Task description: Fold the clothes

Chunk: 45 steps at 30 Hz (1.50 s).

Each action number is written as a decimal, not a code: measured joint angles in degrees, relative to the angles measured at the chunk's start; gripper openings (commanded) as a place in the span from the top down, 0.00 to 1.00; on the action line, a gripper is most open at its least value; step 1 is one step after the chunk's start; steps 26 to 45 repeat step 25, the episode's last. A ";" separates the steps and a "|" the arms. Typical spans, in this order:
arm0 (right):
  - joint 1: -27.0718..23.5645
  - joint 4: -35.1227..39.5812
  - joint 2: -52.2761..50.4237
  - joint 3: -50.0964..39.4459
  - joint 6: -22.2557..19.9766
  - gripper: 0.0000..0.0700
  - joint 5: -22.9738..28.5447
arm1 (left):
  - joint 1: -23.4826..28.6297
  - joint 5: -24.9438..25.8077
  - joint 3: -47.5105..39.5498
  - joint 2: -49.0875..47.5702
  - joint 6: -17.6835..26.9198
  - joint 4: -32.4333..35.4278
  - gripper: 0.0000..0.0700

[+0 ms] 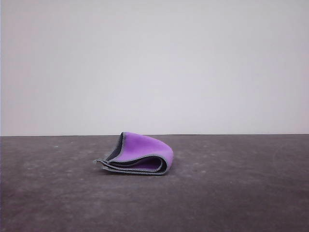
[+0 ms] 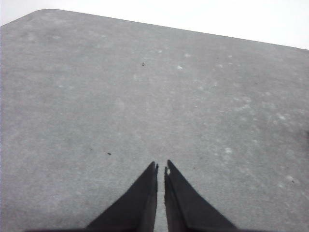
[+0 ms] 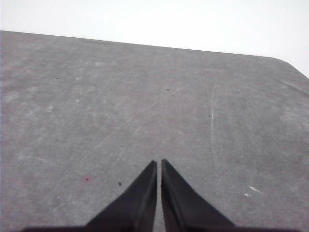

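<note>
The clothes (image 1: pixel 141 153) are one small thick cloth lying folded over on the dark grey table (image 1: pixel 231 193), near the middle in the front view. Its purple face is outward, a dark grey face shows at the left flap, and grey stitched edging runs along the layered front edges. My left gripper (image 2: pixel 161 167) hangs above bare tabletop with its black fingers shut and nothing between them. In the right wrist view my right gripper (image 3: pixel 159 162) is likewise shut over bare table, holding nothing.
The table's far edge (image 1: pixel 241 135) meets a plain white wall. A rounded table corner (image 2: pixel 41 11) lies ahead in the left wrist view, and another corner (image 3: pixel 289 63) appears in the right wrist view. Faint scratches mark the surface.
</note>
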 measured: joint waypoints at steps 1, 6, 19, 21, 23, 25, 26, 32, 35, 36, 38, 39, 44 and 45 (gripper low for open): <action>0.00 0.00 0.00 0.00 0.00 0.98 0.00 | 0.00 0.00 0.00 0.00 0.00 0.00 0.98; 0.00 0.00 0.00 0.00 0.00 0.98 0.00 | 0.00 0.00 0.00 0.00 0.00 0.00 0.98; 0.00 0.00 0.00 0.00 0.00 0.98 0.00 | 0.00 0.00 0.00 0.00 0.00 0.00 0.98; 0.00 0.00 0.00 0.00 0.00 0.98 0.00 | 0.00 0.00 0.00 0.00 0.00 -0.01 0.98; 0.00 0.00 0.00 0.00 0.00 0.98 0.00 | 0.00 0.00 0.00 0.00 0.00 0.00 0.98; 0.00 0.00 0.00 0.00 0.00 0.98 0.00 | 0.00 0.00 0.00 0.00 0.00 0.00 0.98; 0.00 0.00 0.00 0.00 0.00 0.98 0.00 | 0.00 0.00 0.00 0.00 0.00 0.00 0.98; 0.00 0.00 0.00 0.00 0.00 0.98 0.00 | 0.00 0.00 0.00 0.00 0.00 0.00 0.98; 0.00 0.00 0.00 0.00 0.00 0.98 0.00 | 0.00 0.00 0.00 0.00 0.00 0.00 0.98; 0.00 0.00 0.00 0.00 0.00 0.98 0.00 | 0.00 0.00 0.00 0.00 0.00 0.00 0.98; 0.00 0.00 0.00 0.00 0.00 0.98 0.00 | 0.00 0.00 0.00 0.00 0.00 0.00 0.98; 0.00 0.00 0.00 0.00 0.00 0.98 0.00 | 0.00 0.00 0.00 0.00 0.00 0.00 0.98; 0.00 0.00 0.00 0.00 0.00 0.98 0.00 | 0.00 0.00 0.00 0.00 0.00 0.00 0.98; 0.00 0.00 0.00 0.00 0.00 0.98 0.00 | 0.00 0.00 0.00 0.00 0.00 0.00 0.98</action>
